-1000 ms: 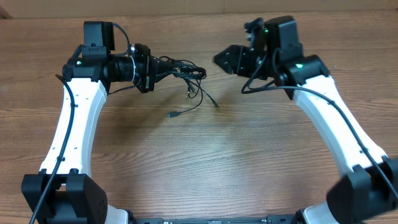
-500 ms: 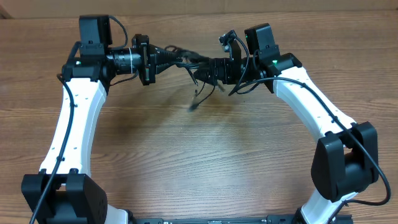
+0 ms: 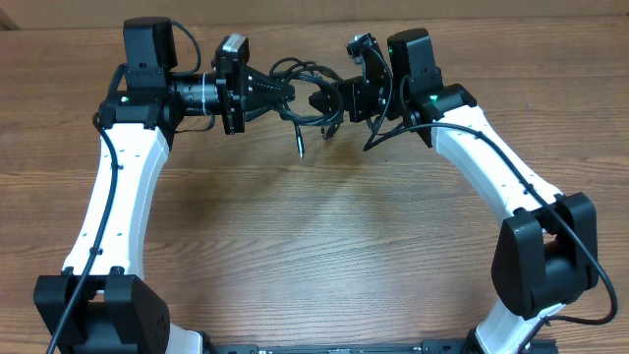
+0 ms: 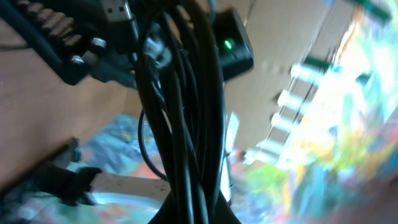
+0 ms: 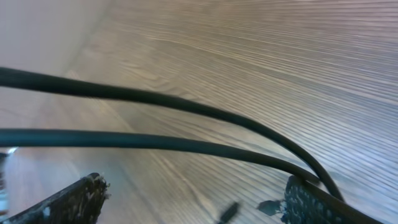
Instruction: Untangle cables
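Right now the left gripper (image 3: 280, 90) is clamping down on a bunch of thin black flexible cables (image 3: 303, 71) and holding them up off the brown wood-grain table (image 3: 324, 236), at the far middle of the overhead view. The loops are spreading out between the two arms, and one slim strand is hanging down from the bunch, with its small dark plug end (image 3: 299, 150) dangling well above the tabletop.

From the other side, the right gripper (image 3: 324, 101) is facing the left one, its tips sitting in among the loops. The two grippers are pointing at each other, very near, with the tangle lying between them.

Through the left wrist camera the cables (image 4: 186, 124) are running as a tight sheaf of several cords, pinched together at the bottom edge of the picture and fanning slightly as they rise. At the top left a silvery flat USB plug (image 4: 117, 9) is poking out beside a black ridged finger (image 4: 46, 25) of the right gripper. The background there is blurring into streaks of colour.

Through the right wrist camera the right gripper (image 5: 193, 186) is standing wide open, its rough black fingertips (image 5: 81, 193) showing far apart at the bottom corners. Two cords of the cables (image 5: 155, 142) are crossing the view from the left and bending down onto the tip of the finger at the lower right, where they are touching it. The other finger is touching nothing.
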`<state>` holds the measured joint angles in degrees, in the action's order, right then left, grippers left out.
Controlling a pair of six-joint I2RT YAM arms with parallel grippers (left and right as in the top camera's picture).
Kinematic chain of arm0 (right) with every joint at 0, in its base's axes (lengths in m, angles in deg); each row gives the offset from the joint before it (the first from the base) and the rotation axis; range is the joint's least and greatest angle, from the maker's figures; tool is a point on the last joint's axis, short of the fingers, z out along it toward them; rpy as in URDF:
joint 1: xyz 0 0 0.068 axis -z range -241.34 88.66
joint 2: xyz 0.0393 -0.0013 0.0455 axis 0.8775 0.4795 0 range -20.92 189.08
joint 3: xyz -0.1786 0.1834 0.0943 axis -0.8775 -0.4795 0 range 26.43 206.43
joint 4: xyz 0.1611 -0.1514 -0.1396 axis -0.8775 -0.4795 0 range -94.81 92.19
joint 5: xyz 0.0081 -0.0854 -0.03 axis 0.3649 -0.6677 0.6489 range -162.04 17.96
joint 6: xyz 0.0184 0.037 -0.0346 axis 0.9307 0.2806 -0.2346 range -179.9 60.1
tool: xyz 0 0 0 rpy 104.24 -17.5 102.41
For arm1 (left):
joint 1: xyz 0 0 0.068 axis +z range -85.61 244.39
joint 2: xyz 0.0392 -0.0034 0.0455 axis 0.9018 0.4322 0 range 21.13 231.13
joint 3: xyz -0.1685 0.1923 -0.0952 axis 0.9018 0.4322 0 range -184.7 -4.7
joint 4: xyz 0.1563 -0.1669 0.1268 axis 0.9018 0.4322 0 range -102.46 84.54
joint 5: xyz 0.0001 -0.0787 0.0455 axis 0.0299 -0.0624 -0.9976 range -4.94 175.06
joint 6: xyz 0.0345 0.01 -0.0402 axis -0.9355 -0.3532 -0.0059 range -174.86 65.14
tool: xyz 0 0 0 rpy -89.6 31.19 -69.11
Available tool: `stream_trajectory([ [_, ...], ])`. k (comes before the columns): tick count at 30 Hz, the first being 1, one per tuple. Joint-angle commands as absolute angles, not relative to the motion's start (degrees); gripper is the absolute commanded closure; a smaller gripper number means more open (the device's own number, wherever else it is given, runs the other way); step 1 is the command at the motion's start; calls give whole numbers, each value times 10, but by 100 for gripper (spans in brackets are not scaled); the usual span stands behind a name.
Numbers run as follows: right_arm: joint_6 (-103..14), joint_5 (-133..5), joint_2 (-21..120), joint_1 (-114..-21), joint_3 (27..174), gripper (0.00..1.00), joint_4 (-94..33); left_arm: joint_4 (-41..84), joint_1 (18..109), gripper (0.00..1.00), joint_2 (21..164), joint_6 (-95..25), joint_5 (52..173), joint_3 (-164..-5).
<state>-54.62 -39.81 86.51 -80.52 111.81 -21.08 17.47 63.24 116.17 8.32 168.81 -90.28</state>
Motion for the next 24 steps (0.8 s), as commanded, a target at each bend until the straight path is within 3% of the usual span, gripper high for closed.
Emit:
stream_trajectory([
  [1, -559, -452, 866, -793, 1120, 10, -229, 193, 621, 96, 1148, -187, 1758, -912],
  [4, -556, -447, 866, -774, 1120, 11, -244, 271, 609, 96, 1151, -406, 1753, -910],
  [6, -554, -430, 866, -765, 1120, 11, -246, 308, 604, 96, 1154, -434, 1715, -910],
  [12, -522, -378, 862, -717, 1148, 16, -311, 468, 582, 96, 1155, -438, 1415, -910],
  [17, -523, -347, 852, -697, 1191, 19, -429, 508, 580, 96, 1155, -559, 1348, -910],
  [24, -522, -346, 825, -718, 1204, 23, -516, 475, 560, 96, 1155, -614, 1274, -910],
])
